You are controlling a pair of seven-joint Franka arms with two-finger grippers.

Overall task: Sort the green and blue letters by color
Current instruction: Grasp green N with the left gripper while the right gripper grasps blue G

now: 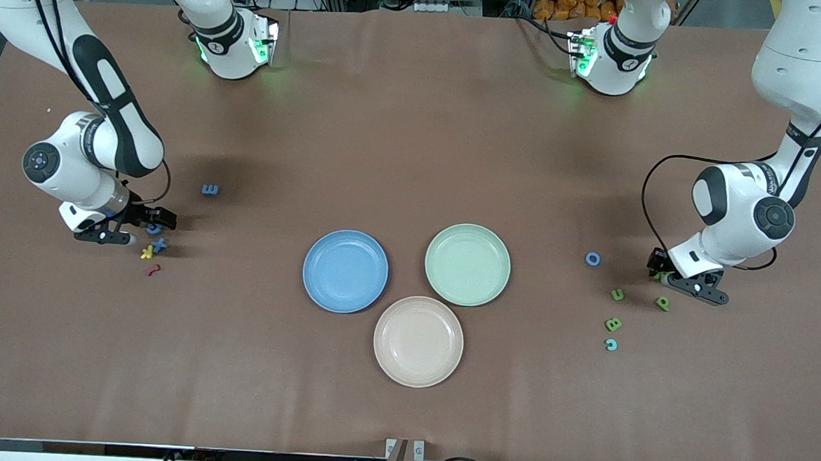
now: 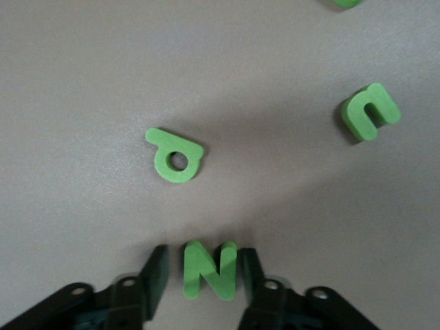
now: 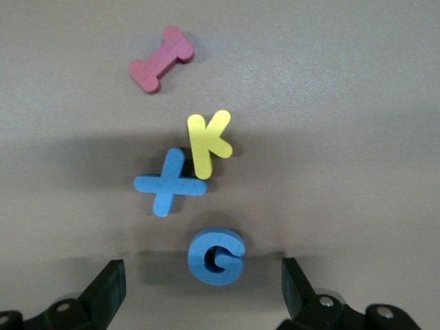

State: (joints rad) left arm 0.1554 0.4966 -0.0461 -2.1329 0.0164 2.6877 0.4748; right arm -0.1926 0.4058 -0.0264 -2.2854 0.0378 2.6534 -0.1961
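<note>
Two Franka arms work at opposite ends of a brown table (image 1: pixel 416 118), with three plates clustered at its centre: a blue plate (image 1: pixel 345 271), a green plate (image 1: pixel 468 264) and a beige plate (image 1: pixel 418 341), the beige one nearest the front camera.

Toward the left arm's end of the table from the green plate, the left gripper (image 2: pixel 201 275) sits low at the table surface with its fingers closed in around a green N (image 2: pixel 209 269), one finger at each side of the letter; whether the pads actually touch it cannot be told. Just ahead of the fingers lies a green P (image 2: pixel 174 157), with a green U (image 2: pixel 370 112) well apart from it. In the front view a green B (image 1: pixel 613 324) and a teal C (image 1: pixel 611 345) lie nearer the camera than the green plate, while a blue O (image 1: pixel 593 259) rests between that plate and the gripper.

Toward the right arm's end of the table from the blue plate, the right gripper (image 3: pixel 203 289) is down at the surface with its fingers spread wide, a blue G (image 3: pixel 216 256) lying between them and untouched on either side. A blue X (image 3: pixel 168 182) sits just past the G, its arm touching a yellow K (image 3: pixel 208 143), and a red piece (image 3: pixel 161 58) lies apart from both. A blue E (image 1: pixel 209 190) rests alone, farther from the camera than the blue plate. All three plates hold no letters.
</note>
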